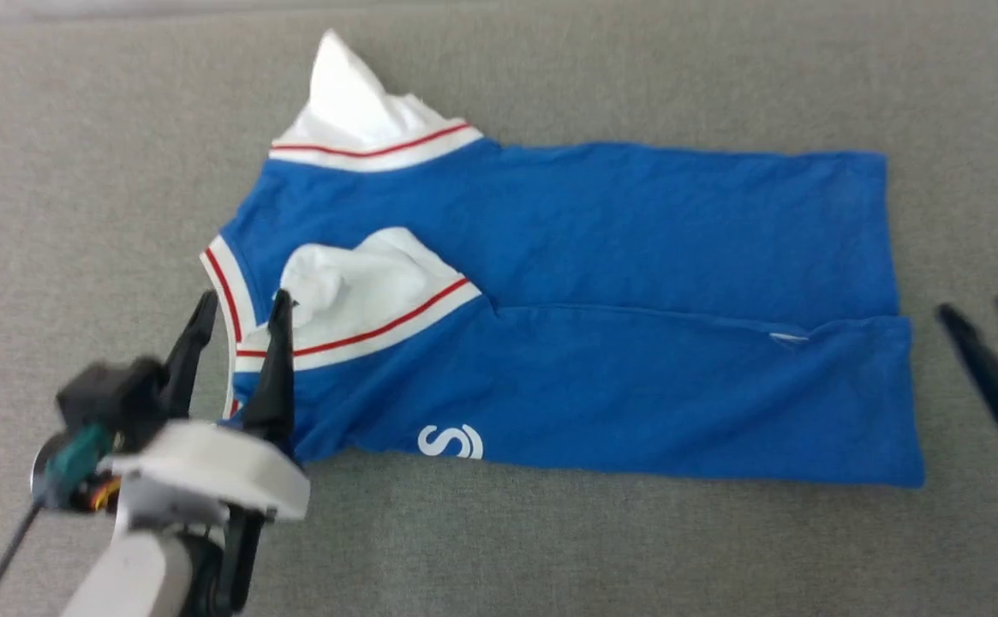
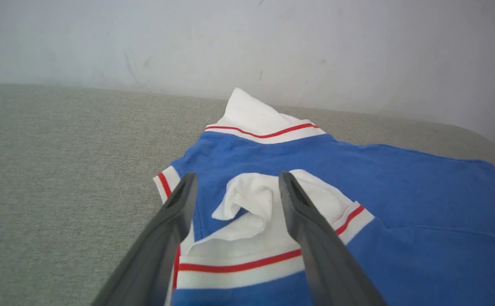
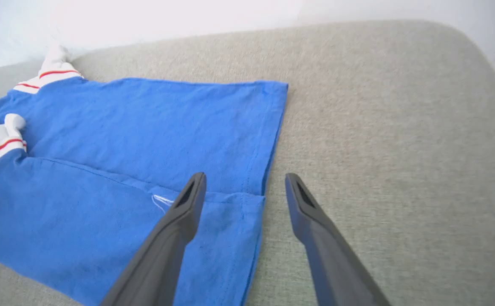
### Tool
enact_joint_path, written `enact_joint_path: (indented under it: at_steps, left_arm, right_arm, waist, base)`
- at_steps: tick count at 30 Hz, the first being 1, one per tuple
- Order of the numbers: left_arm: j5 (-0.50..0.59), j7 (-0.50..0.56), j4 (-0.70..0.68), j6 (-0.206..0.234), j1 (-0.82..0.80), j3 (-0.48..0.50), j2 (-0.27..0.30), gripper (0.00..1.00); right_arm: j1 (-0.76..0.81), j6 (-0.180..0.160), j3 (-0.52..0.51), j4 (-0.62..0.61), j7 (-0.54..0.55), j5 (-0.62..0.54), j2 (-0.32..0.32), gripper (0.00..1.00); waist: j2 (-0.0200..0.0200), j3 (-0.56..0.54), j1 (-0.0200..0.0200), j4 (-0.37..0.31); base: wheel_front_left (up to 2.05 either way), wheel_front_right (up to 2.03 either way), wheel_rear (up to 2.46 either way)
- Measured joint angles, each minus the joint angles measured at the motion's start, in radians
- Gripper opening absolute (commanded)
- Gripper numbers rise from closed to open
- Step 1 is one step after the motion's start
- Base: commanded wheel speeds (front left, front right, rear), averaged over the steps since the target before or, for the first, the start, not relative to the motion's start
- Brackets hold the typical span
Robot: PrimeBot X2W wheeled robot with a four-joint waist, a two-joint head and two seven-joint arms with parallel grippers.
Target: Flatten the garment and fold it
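The garment (image 1: 618,257), a bright blue jersey with white sleeves and red-and-white trim, lies lengthwise on the grey surface with its near long side folded over the middle. One white sleeve (image 1: 353,103) sticks out at the far left; the other sleeve (image 1: 353,287) lies crumpled on top. My left gripper (image 1: 242,300) stands open over the collar end, its fingers either side of the crumpled sleeve (image 2: 251,208), holding nothing. My right gripper (image 1: 978,307) is open just beyond the hem (image 3: 268,140), apart from the cloth, with both fingers (image 3: 188,204) over the bare grey surface.
The grey fabric-covered surface (image 1: 550,548) extends all round the garment. A pale wall (image 2: 247,42) rises behind its far edge, and the surface's rounded corner (image 3: 464,46) lies at the hem end.
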Motion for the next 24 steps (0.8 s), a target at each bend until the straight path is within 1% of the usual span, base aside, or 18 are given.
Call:
enact_joint_path:
  at_steps: [1,2,5,7,8,11,13,16,19,20,24]
  left_arm:
    - [0.008,-0.042,-0.055,0.014,0.057,0.007,0.002,1.0]
    - [0.015,-0.062,-0.079,0.02,0.083,0.009,0.003,1.0]
    - [0.041,-0.129,-0.129,0.034,0.154,0.006,0.0,1.0]
    - [0.062,-0.164,-0.139,0.055,0.202,0.006,-0.001,1.0]
    - [0.074,-0.174,-0.139,0.071,0.225,0.007,-0.001,1.0]
    - [0.099,-0.186,-0.131,0.108,0.289,0.009,0.001,1.0]
    - [0.101,-0.184,-0.125,0.124,0.318,0.008,0.001,1.0]
    - [0.117,-0.153,-0.12,0.135,0.323,0.006,0.015,1.0]
    - [0.118,-0.079,-0.113,0.132,0.309,-0.005,0.049,1.0]
    - [0.118,-0.042,-0.107,0.124,0.298,-0.014,0.062,1.0]
    - [0.1,0.099,-0.057,0.07,0.213,-0.049,0.1,1.0]
  right_arm:
    - [0.04,0.0,-0.066,-0.021,-0.047,-0.053,0.029,1.0]
    - [0.062,0.0,-0.095,-0.035,-0.07,-0.092,0.044,1.0]
    - [0.132,0.0,-0.161,-0.085,-0.132,-0.218,0.106,1.0]
    - [0.185,0.0,-0.193,-0.116,-0.162,-0.271,0.173,1.0]
    - [0.212,0.0,-0.202,-0.132,-0.173,-0.293,0.209,1.0]
    - [0.281,0.0,-0.204,-0.172,-0.181,-0.34,0.285,1.0]
    - [0.303,0.0,-0.201,-0.19,-0.181,-0.358,0.319,1.0]
    - [0.307,0.0,-0.198,-0.211,-0.172,-0.379,0.338,1.0]
    - [0.306,0.0,-0.198,-0.23,-0.163,-0.395,0.338,1.0]
    - [0.305,0.0,-0.199,-0.235,-0.16,-0.395,0.337,1.0]
    - [0.295,0.0,-0.197,-0.244,-0.146,-0.396,0.337,1.0]
  waist:
    - [0.0,-0.028,0.0,0.0]
    - [0.0,-0.042,-0.0001,0.001]
    - [0.0,-0.083,-0.0002,0.004]
    - [0.0001,-0.108,-0.0002,0.007]
    - [0.0001,-0.121,-0.0002,0.009]
    - [0.0,-0.153,-0.0003,0.016]
    - [0.0,-0.172,-0.0002,0.02]
    - [0.0,-0.193,-0.0001,0.023]
    - [0.0001,-0.202,-0.0001,0.024]
    - [0.0,-0.201,-0.0001,0.024]
    - [0.0,-0.184,0.0002,0.022]
  base:
    - [0.0,0.0,0.0]
    - [0.0,0.0,0.0]
    - [0.0,0.0,0.0]
    - [0.0,0.0,0.0]
    - [0.0,0.0,0.0]
    - [0.0,0.0,0.0]
    - [0.0,0.0,0.0]
    - [0.0,0.0,0.0]
    - [0.0,0.0,0.0]
    - [0.0,0.0,0.0]
    - [0.0,0.0,0.0]
